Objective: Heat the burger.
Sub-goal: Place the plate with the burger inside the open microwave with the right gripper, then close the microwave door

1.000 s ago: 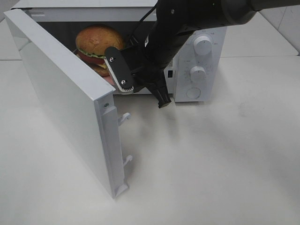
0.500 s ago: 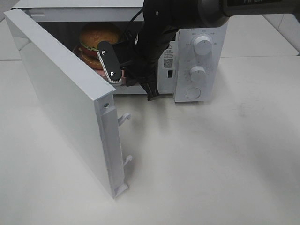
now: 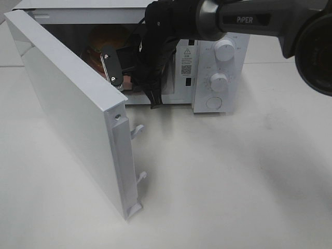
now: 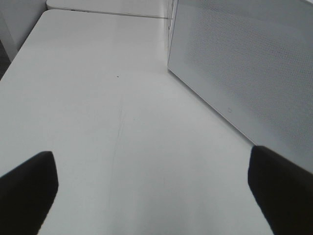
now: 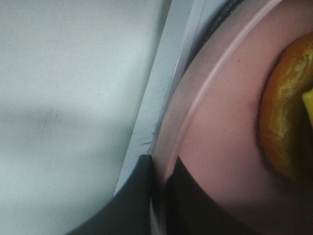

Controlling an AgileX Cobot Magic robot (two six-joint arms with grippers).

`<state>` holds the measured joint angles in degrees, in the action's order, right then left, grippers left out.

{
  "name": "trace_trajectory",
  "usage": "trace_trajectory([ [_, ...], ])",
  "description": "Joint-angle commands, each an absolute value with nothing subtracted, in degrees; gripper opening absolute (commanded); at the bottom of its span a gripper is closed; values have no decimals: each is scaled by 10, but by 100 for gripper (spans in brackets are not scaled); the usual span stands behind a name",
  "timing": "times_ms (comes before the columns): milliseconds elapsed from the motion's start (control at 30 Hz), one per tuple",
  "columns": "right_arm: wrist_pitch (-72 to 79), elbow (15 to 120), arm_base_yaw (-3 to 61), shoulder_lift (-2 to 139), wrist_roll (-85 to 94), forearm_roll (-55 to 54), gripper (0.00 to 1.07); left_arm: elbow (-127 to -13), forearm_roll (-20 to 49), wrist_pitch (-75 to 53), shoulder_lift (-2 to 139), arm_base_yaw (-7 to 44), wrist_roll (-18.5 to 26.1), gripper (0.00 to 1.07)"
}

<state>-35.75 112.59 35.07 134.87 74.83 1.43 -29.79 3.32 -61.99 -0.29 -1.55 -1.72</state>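
White tabletop (image 3: pixel 233 171); burger (image 5: pixel 286 122) just beyond right end effector (image 5: pixel 159 196) on plate (image 5: pixel 220 147) rim

Right gripper (image 3: pixel 120 85), clamped on plate (image 5: pixel 220 122) rim, has advanced further into microwave (image 3: pixel 212 104) cavity. Burger (image 3: pixel 104 44) carried deeper with it; now dim, largely masked by arm (image 3: pixel 171 31).

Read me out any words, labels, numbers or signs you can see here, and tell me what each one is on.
"PiPER": white letters on the right arm.
Sticker on the microwave front: a warning triangle and a QR code; its print is too small to read.
Markings around the knobs: too small to read.
Both wrist views: no text.
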Motion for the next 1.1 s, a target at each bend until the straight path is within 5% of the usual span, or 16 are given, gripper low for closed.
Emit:
trace_trajectory([
  [33, -329, 1148, 352, 1349, 743, 18, 0, -296, 36, -611, -16, -15, -16, 98],
  [467, -328, 1158, 352, 1373, 698, 21, 6, -296, 36, -611, -16, -15, -16, 98],
  [633, -345, 1158, 351, 1370, 691, 24, 19, -296, 36, -611, -16, -15, -16, 98],
  [700, -332, 1130, 349, 1353, 693, 23, 38, -296, 36, -611, -16, -15, -16, 98],
  [900, -288, 1065, 349, 1322, 697, 9, 59, -296, 36, -611, -16, -15, -16, 98],
  [967, -266, 1030, 349, 1302, 697, 0, 75, -296, 36, -611, -16, -15, -16, 98],
  [1100, -249, 993, 344, 1281, 701, 0, 81, -296, 36, -611, -16, -15, -16, 98],
])
